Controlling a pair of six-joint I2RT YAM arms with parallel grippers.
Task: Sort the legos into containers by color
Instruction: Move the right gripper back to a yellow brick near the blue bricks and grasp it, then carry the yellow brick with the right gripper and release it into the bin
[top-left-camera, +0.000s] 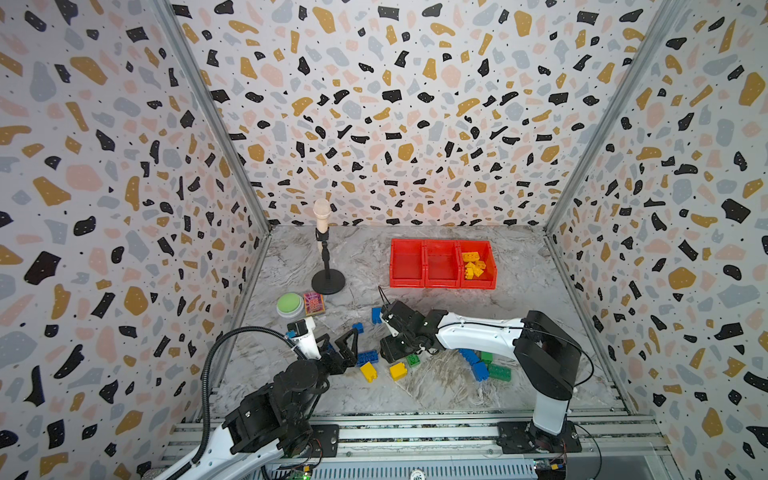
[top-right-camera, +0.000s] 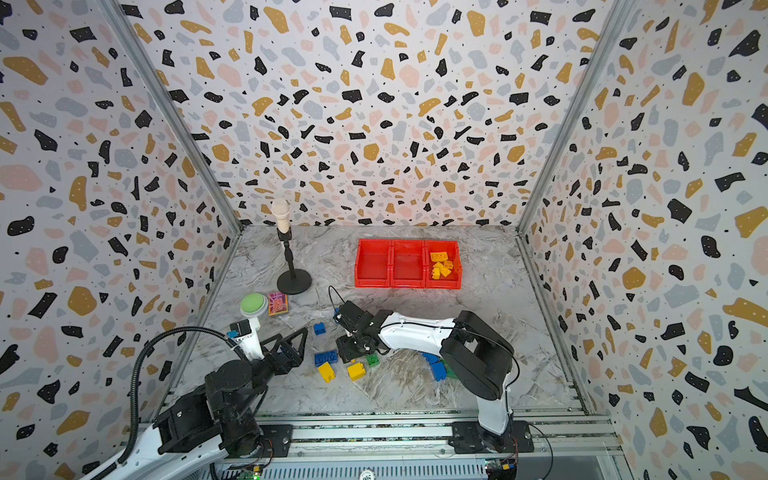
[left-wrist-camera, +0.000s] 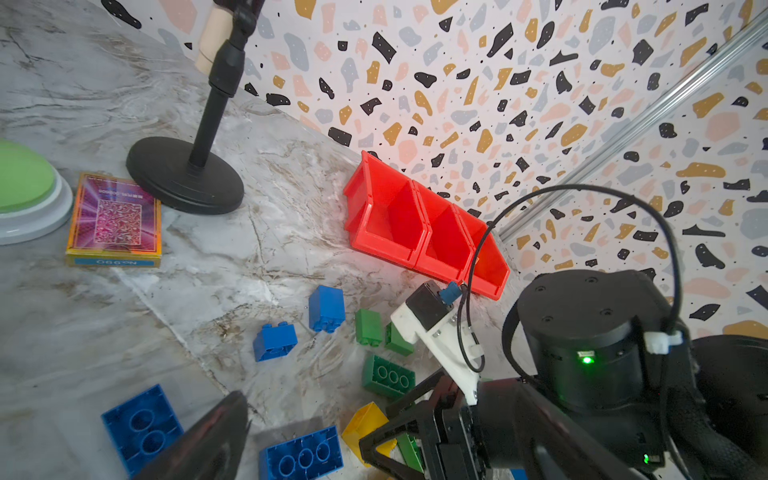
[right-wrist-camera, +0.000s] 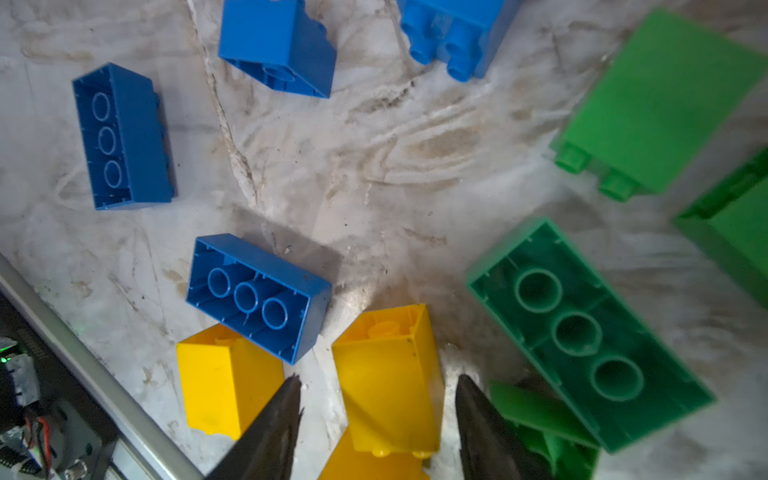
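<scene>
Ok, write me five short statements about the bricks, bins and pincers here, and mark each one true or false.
1. Of the three joined red plastic bins, only one end bin holds yellow studded plastic bricks. True.
2. The middle bin holds blue bricks. False: it is empty.
3. The right pincer straddles a yellow brick lying on the marbled tabletop. True.
4. The left pincer grips a green brick. False: it is open and holds nothing.
5. The black microphone stand lies toppled. False: it stands upright.
</scene>
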